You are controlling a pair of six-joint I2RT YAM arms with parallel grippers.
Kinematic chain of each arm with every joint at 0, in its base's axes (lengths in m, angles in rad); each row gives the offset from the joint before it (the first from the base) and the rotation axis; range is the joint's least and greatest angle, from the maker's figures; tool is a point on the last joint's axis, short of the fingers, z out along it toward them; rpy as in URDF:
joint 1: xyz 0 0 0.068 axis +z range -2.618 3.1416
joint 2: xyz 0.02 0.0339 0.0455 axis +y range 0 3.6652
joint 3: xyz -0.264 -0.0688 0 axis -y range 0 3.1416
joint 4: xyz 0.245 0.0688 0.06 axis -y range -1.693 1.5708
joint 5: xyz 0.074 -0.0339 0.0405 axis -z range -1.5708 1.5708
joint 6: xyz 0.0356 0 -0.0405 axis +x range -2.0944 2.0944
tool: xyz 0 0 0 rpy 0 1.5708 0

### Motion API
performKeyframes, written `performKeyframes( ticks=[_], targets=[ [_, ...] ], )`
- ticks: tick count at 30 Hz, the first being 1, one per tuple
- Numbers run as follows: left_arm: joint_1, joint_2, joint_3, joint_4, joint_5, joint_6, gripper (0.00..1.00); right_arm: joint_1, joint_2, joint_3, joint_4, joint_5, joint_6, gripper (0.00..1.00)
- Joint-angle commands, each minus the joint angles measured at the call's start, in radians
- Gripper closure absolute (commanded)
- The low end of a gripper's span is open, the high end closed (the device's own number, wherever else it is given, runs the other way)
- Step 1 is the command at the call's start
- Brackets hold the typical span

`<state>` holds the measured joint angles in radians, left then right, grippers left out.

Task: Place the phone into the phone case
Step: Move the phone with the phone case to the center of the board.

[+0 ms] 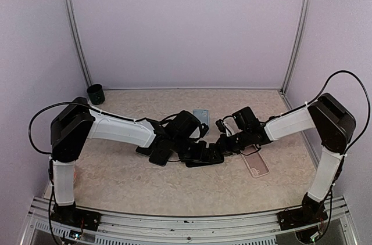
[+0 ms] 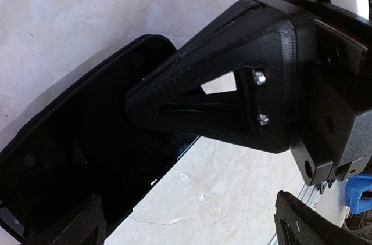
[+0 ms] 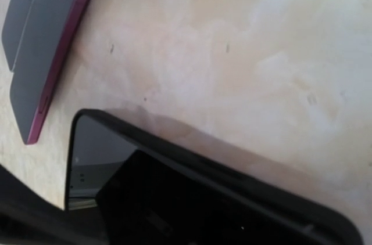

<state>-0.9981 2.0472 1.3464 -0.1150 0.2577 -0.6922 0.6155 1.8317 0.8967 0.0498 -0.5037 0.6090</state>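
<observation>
Plainly, the black phone [image 2: 75, 164] lies flat on the surface [image 2: 232, 187], its visible corner seated inside a black phone case [image 3: 232, 175] (rim raised around the screen). Right jaws, pinched together, sit over its screen; left jaws gape wide beside it. A magenta case [image 3: 55, 59] lies nearby.

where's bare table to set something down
The widest bare patch is the near strip of table, between the two arm bases and in front of the black phone. Also free: the back strip between the cup and the grey case, and the back right corner. The middle is crowded: left arm, right arm, the phone and the pink case.
</observation>
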Motion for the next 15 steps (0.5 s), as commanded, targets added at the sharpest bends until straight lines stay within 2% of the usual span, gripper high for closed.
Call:
performKeyframes(
  ticks=[1,15],
  targets=[
    [-0.011,0.055,0.032,-0.07,0.032,0.051,0.01,0.011,0.086,-0.047,-0.225,0.114,-0.019,1.0],
    [0.024,0.136,-0.003,-0.095,0.051,0.043,0.04,-0.021,0.097,-0.09,-0.23,0.115,-0.023,1.0]
  ],
)
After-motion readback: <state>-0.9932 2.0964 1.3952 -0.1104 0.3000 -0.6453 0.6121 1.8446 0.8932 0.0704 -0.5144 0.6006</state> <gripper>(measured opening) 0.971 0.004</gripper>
